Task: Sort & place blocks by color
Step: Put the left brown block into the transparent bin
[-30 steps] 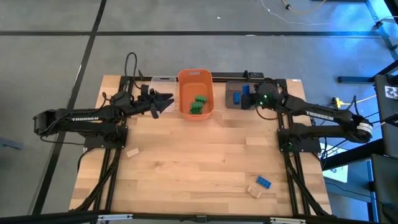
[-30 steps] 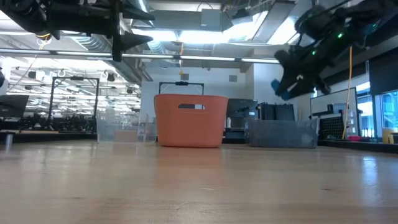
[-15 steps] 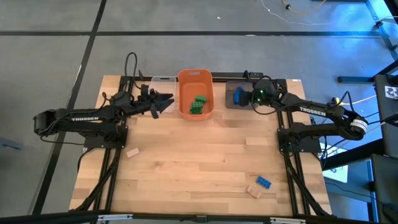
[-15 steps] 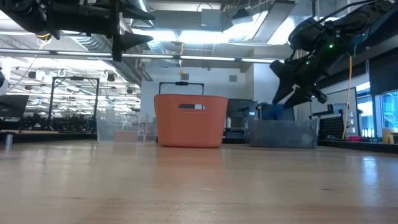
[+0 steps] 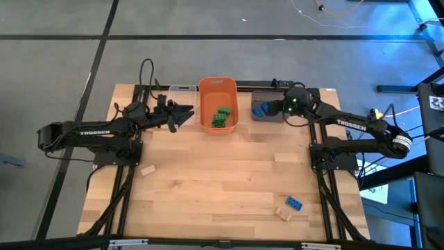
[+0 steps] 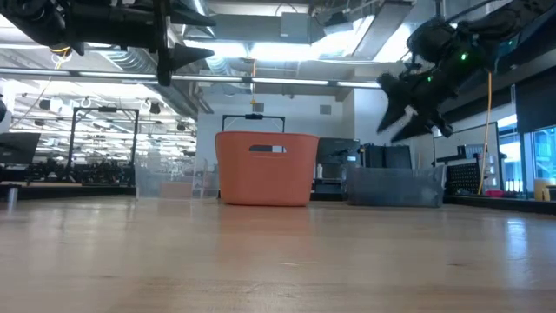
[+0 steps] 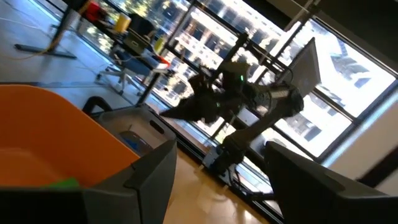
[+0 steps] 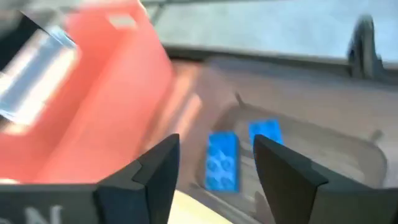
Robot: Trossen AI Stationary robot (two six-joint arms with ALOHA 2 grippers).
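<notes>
Pale wood forms the table (image 5: 229, 180), which we see from above with two dark arms reaching toward its far edge. Three bins stand in a row there: a clear bin (image 5: 182, 93) on the left, an orange bin (image 5: 218, 104) in the middle, and a grey bin (image 5: 262, 111) on the right.

The right gripper (image 5: 272, 108) hangs above the grey bin. Its fingers (image 8: 283, 171) stand apart with nothing between them, and through the gap we see two blue blocks (image 8: 222, 160) lying side by side inside the grey bin. From table height this gripper (image 6: 393, 109) sits well above the bin's rim.

The left gripper (image 5: 186, 111) waits near the clear bin, just left of the orange one, raised off the table. Its jaws are apart and empty.

Green blocks (image 5: 221, 117) lie clustered inside the orange bin. We cannot tell what the clear bin holds.

Three blocks are on the bare table. A tan block (image 5: 147, 169) lies near the left edge, beside the left arm's base. At the near right, a blue block (image 5: 294, 203) and another tan block (image 5: 283, 213) lie just beside each other, well apart from both grippers.

A black metal rail runs along the table's far edge behind the bins. A lit room with shelving shows beyond.
</notes>
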